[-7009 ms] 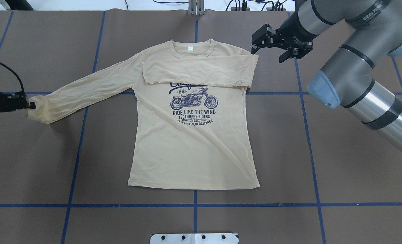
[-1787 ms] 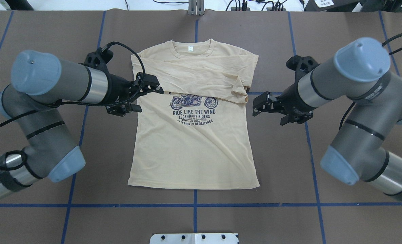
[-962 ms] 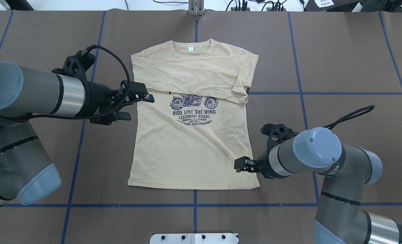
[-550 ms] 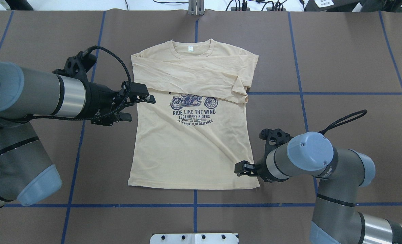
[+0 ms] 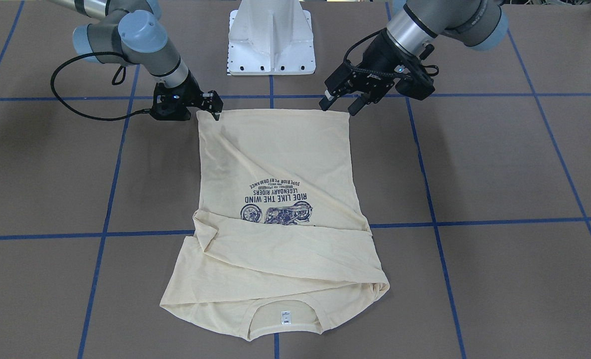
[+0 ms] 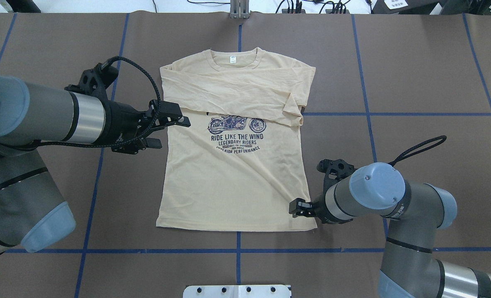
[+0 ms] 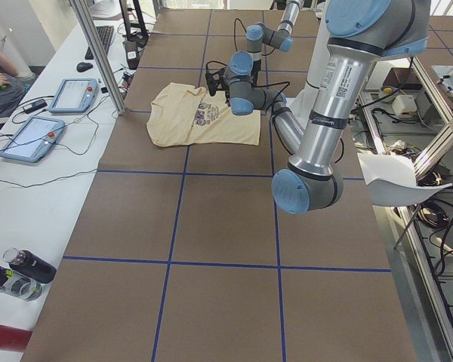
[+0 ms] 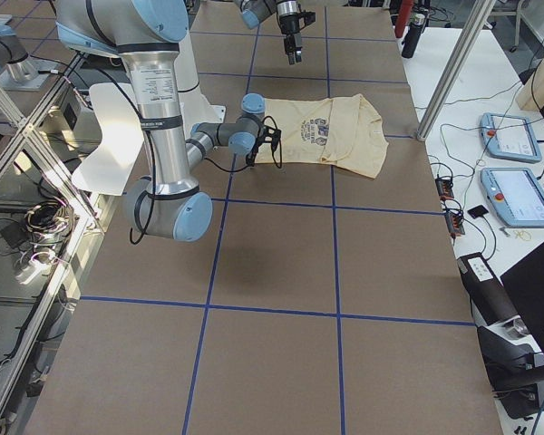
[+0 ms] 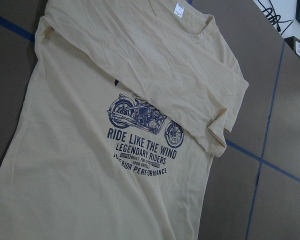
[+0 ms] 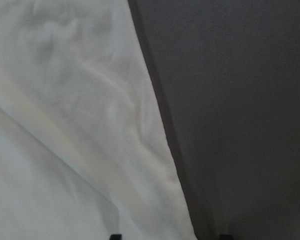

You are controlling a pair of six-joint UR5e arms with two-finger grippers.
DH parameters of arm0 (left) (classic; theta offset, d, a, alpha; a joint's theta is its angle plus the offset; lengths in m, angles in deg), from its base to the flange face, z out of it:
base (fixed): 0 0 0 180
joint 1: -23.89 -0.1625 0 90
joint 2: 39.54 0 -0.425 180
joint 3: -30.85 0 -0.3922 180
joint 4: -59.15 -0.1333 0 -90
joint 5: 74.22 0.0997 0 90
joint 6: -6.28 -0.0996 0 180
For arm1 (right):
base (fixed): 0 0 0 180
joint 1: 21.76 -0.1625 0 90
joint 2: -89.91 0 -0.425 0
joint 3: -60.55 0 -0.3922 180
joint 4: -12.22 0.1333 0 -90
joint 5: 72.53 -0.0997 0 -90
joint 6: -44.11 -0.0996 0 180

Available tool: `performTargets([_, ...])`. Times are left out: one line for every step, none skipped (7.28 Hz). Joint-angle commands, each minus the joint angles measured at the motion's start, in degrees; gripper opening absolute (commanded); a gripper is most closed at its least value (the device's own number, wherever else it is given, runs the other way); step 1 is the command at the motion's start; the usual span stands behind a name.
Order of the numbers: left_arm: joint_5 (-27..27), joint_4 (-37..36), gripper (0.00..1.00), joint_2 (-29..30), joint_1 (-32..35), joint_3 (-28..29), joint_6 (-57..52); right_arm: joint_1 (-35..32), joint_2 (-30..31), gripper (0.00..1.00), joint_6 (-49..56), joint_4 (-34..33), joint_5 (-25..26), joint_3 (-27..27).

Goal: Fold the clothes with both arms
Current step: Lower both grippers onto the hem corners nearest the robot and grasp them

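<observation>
The cream-yellow long-sleeved shirt (image 6: 233,182) lies flat, print (image 6: 237,130) up, neck label (image 6: 232,59) at the far side, both sleeves folded across the chest. My left gripper (image 6: 169,131) is open and empty. It hovers above the shirt's left edge beside the print, and in the front view (image 5: 339,105) it looks raised off the cloth. The left wrist view shows the shirt (image 9: 90,175) and some of the table around it. My right gripper (image 6: 297,208) sits low at the near right hem corner (image 5: 211,107). Its jaws are open and straddle the shirt's side edge (image 10: 155,125).
The brown table cover carries blue tape lines (image 6: 237,250). The white pedestal base (image 5: 271,37) stands at the near edge behind the hem. A metal post (image 6: 239,10) and cables are at the far edge. Operator tablets (image 7: 30,136) lie on a side bench.
The left sleeve was folded across the chest, then the left arm rose away. My right gripper swung down to the near right hem corner and has just crept lower. My left gripper moved far as well.
</observation>
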Motion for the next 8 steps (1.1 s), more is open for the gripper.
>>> performTargets([-0.07, -0.10, 0.99, -0.12, 0.04, -0.30, -0.07, 0.01, -0.07, 0.34, 0.00, -1.01, -0.28, -0.06])
performTargets([-0.07, -0.19, 0.99, -0.13, 0.13, -0.39, -0.07, -0.08, 0.01, 0.19, 0.00, -1.01, -0.55, -0.50])
performTargets([-0.16, -0.27, 0.99, -0.13, 0.04, -0.56, -0.07, -0.08, 0.10, 0.00, 0.00, -1.01, -0.55, -0.50])
performTargets([-0.16, -1.23, 0.99, -0.13, 0.04, -0.57, -0.07, -0.16, 0.19, 0.00, 0.00, -1.01, -0.55, -0.94])
performTargets([0.02, -1.24, 0.99, -0.30, -0.14, -0.74, 0.02, -0.34, 0.45, 0.00, 0.00, -0.93, -0.37, -2.68])
performTargets([2.11, -1.24, 0.99, -2.48, -2.57, -1.70, 0.46, -0.51, 0.80, 0.00, 0.00, -0.92, -0.28, -5.05])
performTargets([8.74, -2.72, 0.99, -5.37, -9.04, -3.71, 0.81, -0.60, 0.80, 0.00, 0.00, -0.92, -0.46, -6.72])
performTargets([11.94, -8.48, 0.99, -6.36, -13.80, -5.82, 1.60, -0.60, 0.72, 0.00, 0.00, -0.75, -0.63, -7.96])
